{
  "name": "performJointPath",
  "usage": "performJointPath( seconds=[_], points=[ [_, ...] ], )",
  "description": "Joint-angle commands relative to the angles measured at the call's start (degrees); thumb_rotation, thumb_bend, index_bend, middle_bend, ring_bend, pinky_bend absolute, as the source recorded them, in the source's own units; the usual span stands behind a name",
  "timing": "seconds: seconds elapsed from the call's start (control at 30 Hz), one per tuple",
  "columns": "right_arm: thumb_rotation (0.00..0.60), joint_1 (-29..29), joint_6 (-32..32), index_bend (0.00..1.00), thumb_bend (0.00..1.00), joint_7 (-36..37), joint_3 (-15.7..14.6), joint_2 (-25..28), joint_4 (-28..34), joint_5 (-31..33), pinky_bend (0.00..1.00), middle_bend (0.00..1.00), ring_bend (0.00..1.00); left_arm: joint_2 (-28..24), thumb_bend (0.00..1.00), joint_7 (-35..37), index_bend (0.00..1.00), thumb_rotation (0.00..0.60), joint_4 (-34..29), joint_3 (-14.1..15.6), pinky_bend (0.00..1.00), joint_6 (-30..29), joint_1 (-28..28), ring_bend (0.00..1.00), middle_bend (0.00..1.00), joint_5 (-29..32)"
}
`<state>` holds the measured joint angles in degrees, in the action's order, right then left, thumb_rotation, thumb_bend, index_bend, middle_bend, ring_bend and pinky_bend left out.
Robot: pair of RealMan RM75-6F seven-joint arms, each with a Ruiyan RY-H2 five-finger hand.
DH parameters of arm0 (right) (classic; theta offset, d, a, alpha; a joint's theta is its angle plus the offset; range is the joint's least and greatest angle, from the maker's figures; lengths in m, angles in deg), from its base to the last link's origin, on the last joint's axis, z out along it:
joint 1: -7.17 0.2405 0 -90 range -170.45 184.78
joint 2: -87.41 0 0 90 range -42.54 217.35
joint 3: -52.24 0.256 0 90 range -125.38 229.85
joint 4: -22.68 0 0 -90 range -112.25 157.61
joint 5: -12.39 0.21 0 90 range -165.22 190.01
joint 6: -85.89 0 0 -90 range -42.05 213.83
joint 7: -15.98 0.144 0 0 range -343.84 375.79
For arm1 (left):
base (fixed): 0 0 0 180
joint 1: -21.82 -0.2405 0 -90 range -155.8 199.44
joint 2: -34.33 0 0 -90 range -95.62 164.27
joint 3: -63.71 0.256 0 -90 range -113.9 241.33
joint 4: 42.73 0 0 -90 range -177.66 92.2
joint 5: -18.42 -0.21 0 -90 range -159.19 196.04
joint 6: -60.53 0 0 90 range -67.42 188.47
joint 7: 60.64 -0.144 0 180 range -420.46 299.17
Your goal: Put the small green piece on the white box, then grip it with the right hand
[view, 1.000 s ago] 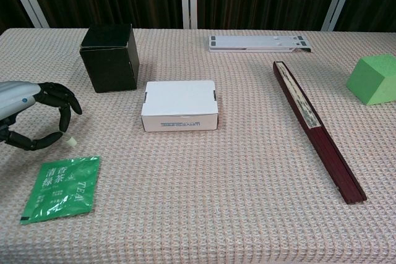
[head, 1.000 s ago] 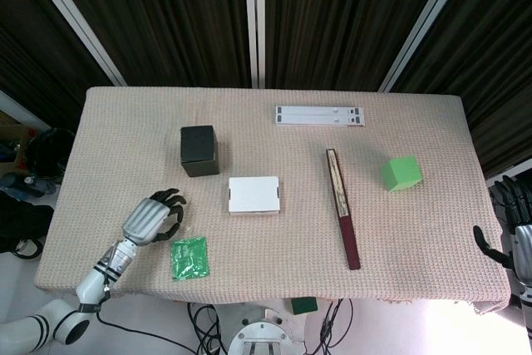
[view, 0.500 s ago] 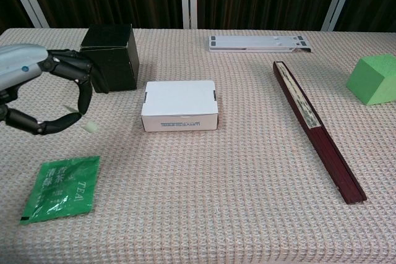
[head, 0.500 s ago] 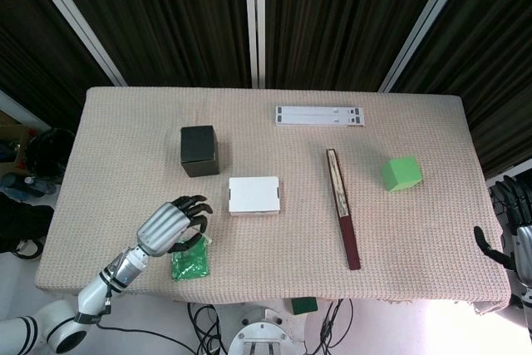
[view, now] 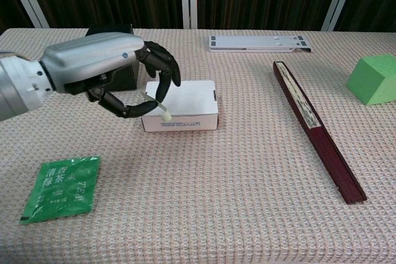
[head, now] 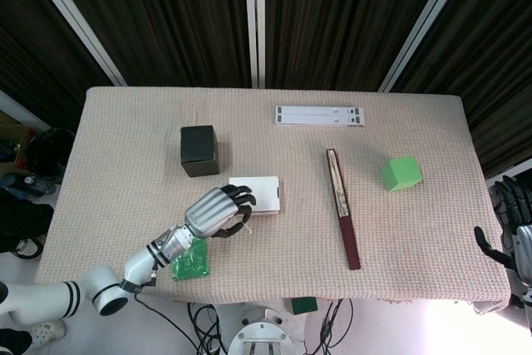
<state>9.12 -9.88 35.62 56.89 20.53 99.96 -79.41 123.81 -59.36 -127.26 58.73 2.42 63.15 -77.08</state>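
My left hand [head: 218, 212] [view: 99, 66] hovers at the near left corner of the white box [head: 264, 191] [view: 192, 97]. A small pale green piece [view: 165, 115] is pinched between its thumb and a fingertip, just in front of the box's left face. The box's top is bare. A flat green tea packet [head: 191, 262] [view: 62, 188] lies on the cloth near the front edge, partly under my left forearm in the head view. My right hand [head: 515, 248] hangs off the table's right edge, fingers apart and holding nothing; the chest view does not show it.
A black box [head: 199, 150] [view: 108, 29] stands behind my left hand. A closed dark red fan [head: 342, 219] [view: 315, 128] lies right of the white box. A green cube [head: 401, 173] [view: 374, 78] sits far right, and a flat white bar [head: 319, 115] [view: 258, 42] lies at the back.
My left hand has lifted from beside the tea packet and travelled right to the white box, carrying the small pale piece. The right hand has not moved.
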Motion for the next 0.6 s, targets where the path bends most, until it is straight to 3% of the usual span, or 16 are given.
performJointPath(
  seconds=[0.03, 0.27, 0.6],
  points=[
    [0.600, 0.1, 0.2, 0.00, 0.33, -0.1, 0.1, 0.0, 0.0, 0.2, 0.00, 0.00, 0.00, 3.2, 0.42, 0.1, 0.62, 0.600, 3.8, -1.9, 0.33, 2.8, 3.2, 0.20, 0.31, 1.8],
    [0.600, 0.3, 1.2, 0.00, 0.33, 0.0, 0.2, -0.1, -0.5, 0.9, 0.00, 0.00, 0.00, 7.1, 0.42, 1.5, 0.62, 0.600, 9.7, -3.3, 0.33, 3.8, 6.8, 0.20, 0.31, 2.3],
    [0.600, 0.3, 1.6, 0.00, 0.33, 0.9, 0.2, -0.2, -1.4, 1.4, 0.00, 0.00, 0.00, 10.8, 0.42, 2.6, 0.63, 0.600, 20.4, -5.2, 0.31, 10.4, 10.5, 0.20, 0.31, 9.2]
  ],
)
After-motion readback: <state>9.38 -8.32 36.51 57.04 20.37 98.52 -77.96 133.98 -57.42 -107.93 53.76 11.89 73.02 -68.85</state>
